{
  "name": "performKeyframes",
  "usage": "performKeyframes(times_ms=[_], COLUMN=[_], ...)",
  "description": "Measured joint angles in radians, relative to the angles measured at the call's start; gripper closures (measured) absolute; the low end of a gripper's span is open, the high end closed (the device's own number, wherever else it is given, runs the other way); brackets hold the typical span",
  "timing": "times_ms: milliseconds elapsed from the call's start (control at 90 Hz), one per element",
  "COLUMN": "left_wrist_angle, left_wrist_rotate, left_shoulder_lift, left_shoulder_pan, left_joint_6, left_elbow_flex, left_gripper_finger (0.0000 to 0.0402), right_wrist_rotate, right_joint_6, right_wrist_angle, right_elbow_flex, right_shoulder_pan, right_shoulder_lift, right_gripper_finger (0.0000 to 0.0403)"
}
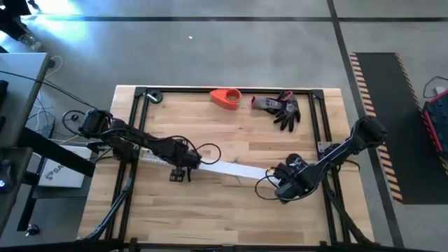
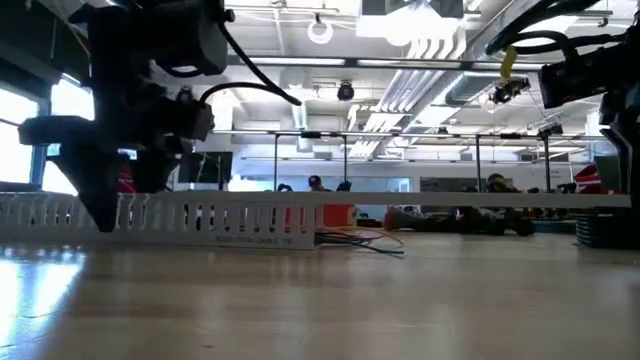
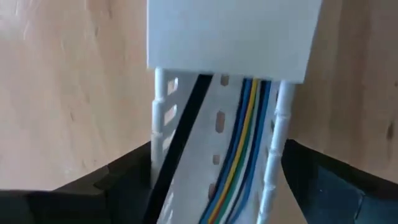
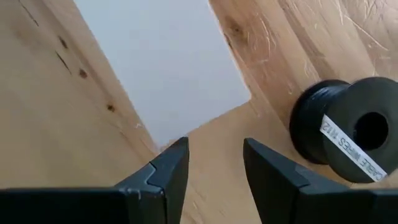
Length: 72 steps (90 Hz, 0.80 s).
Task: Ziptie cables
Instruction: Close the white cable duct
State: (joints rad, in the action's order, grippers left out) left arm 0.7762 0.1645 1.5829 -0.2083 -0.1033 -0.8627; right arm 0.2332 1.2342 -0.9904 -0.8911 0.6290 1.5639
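A white slotted channel (image 1: 157, 158) lies across the table's middle, and a flat white strip (image 1: 238, 169) covers its right part. The cables (image 3: 247, 124), blue, yellow and green, run inside the channel beside a black band (image 3: 186, 118). Their ends spill out of the channel's end (image 2: 365, 242) onto the table. My left gripper (image 1: 180, 166) stands down over the channel and is shut on it. At the strip's right end my right gripper (image 4: 214, 180) hovers open with nothing between its fingers. My left gripper straddles the white channel from above, one finger (image 3: 127, 180) against each slotted side wall (image 3: 157, 134), lying across its length. The channel rests flat on the table with the cables lying loose inside it.
A black spool (image 4: 348, 127) with a white label lies on the wood close to my right gripper. At the far edge sit an orange-red holder (image 1: 225, 98) and a dark glove (image 1: 283, 109). A black frame (image 1: 136, 126) borders the tabletop.
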Motion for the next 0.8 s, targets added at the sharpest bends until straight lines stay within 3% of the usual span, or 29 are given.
performKeyframes(times_ms=[478, 711, 800], left_wrist_angle=[-0.23, -0.256, -0.256], left_wrist_rotate=[0.003, -0.01, -0.011], left_shoulder_lift=[0.0, 0.0, 0.0], left_shoulder_pan=[-0.035, -0.035, -0.036], left_joint_6=[-0.016, -0.009, -0.016], left_elbow_flex=[0.0, 0.0, 0.0], left_gripper_finger=[0.0092, 0.0092, 0.0092], right_wrist_rotate=[-0.1, -0.239, -0.232], right_joint_6=[0.126, 0.173, 0.225], right_wrist_angle=[-0.115, -0.118, -0.124], right_elbow_flex=[0.005, 0.005, 0.006], right_shoulder_pan=[0.13, 0.18, 0.213], right_shoulder_lift=[-0.005, -0.005, -0.007], right_gripper_finger=[0.0266, 0.0266, 0.0266])
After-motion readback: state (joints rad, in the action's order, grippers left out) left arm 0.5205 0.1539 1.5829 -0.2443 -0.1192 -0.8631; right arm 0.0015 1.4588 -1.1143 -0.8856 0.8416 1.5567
